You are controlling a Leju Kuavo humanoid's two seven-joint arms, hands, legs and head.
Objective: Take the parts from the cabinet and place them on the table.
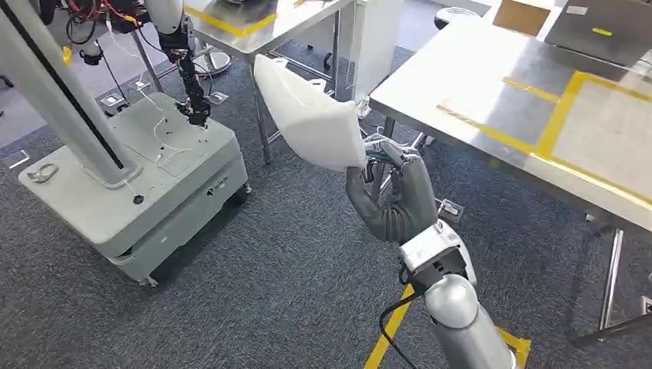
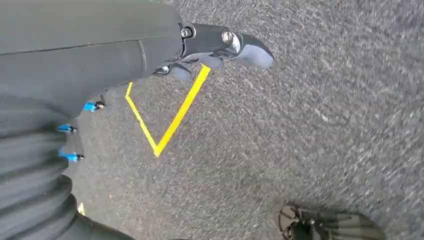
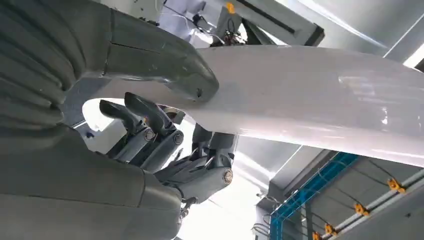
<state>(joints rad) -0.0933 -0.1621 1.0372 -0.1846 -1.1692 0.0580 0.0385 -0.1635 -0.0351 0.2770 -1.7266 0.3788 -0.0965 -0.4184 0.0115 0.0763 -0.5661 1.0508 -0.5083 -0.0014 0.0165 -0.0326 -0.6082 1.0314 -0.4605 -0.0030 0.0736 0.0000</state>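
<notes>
My right hand (image 1: 394, 196) holds a large white curved part (image 1: 310, 115) up over the carpet, just left of the steel table (image 1: 492, 84). The part's lower edge sits between the thumb and the fingers. In the right wrist view the thumb (image 3: 165, 62) presses on the white part (image 3: 310, 100) and the dark fingers (image 3: 150, 130) curl under it. My left hand (image 2: 90, 55) hangs over the grey carpet, with nothing in it and its fingers (image 2: 240, 45) stretched out.
A grey wheeled robot base (image 1: 131, 177) with a slanted column and a dark arm stands at the left. The steel table carries yellow tape lines (image 1: 565, 115), a cardboard box and a laptop at its far end. Another table (image 1: 254, 23) stands behind.
</notes>
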